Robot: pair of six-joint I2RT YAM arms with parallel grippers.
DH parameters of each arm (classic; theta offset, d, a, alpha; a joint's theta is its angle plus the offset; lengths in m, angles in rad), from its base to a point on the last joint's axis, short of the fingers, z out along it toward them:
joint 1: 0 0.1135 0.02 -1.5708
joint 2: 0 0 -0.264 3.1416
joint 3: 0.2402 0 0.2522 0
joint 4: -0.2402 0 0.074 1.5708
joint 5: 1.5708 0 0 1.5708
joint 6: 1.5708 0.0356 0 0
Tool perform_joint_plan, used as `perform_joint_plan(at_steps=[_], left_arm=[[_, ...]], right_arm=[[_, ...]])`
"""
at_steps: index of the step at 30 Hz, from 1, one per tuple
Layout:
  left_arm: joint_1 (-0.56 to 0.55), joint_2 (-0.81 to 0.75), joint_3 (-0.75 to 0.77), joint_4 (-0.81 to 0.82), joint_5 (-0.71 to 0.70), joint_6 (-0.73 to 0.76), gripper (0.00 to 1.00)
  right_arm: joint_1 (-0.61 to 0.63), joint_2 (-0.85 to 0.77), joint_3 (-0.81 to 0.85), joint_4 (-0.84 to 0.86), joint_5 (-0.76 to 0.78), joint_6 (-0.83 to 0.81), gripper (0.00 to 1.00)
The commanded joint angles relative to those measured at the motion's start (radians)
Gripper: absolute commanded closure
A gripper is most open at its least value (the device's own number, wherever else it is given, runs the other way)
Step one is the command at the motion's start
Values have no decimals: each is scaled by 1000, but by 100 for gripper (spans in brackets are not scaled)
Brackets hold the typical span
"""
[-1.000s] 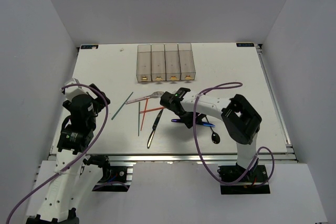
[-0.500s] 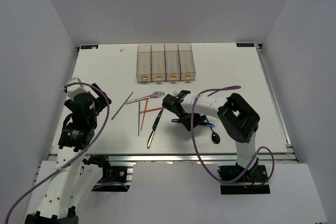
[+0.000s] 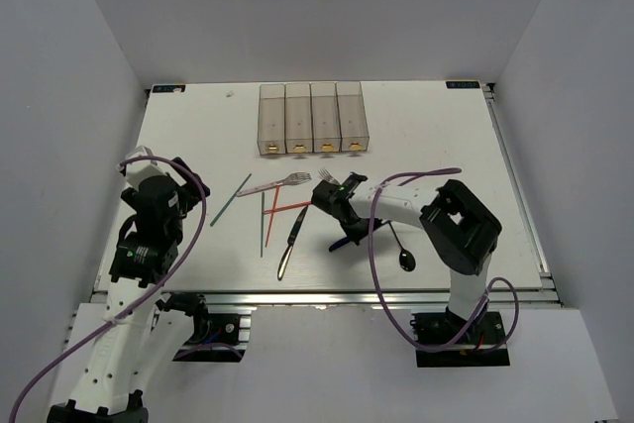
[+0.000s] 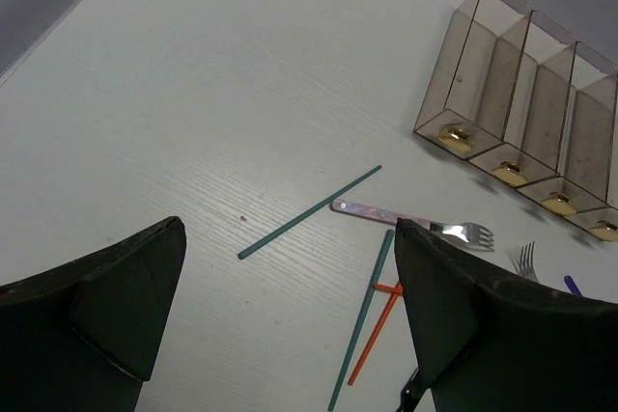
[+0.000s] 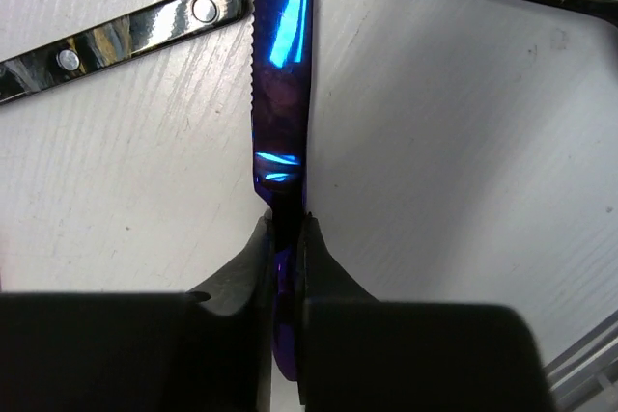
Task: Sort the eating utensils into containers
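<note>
Containers stood at far centre of table, fork lay just in front, chopsticks nearer & L, knife in R gripper to their R, spoon further R by near edge.

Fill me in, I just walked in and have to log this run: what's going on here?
The right gripper is shut on an iridescent blue knife, down at the table. The left gripper hangs open at the left side, holding nothing. A silver fork, teal chopsticks, red chopsticks and a black spoon lie loose on the table. The four clear bins look empty.
</note>
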Motion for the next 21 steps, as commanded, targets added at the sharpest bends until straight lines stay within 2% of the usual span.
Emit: perform_joint_plan(at_steps=[1, 3, 6, 12, 17, 21], left_arm=[[-9, -12, 0, 4, -5, -2, 2], [-9, -9, 0, 4, -4, -2, 2], [-10, -9, 0, 4, -5, -2, 2], [-9, -8, 2, 3, -8, -4, 2], [-9, -8, 2, 4, -10, -2, 2], [-10, -11, 0, 3, -13, -4, 2]], right_arm=[[0, 48, -138, 123, -115, 376, 100], [0, 24, -170, 177, -127, 386, 100], [10, -8, -181, 162, -104, 404, 100], [50, -119, -115, 32, 50, 447, 100], [109, -200, -49, -144, 156, 482, 100], [136, -292, -49, -165, 274, 446, 100]])
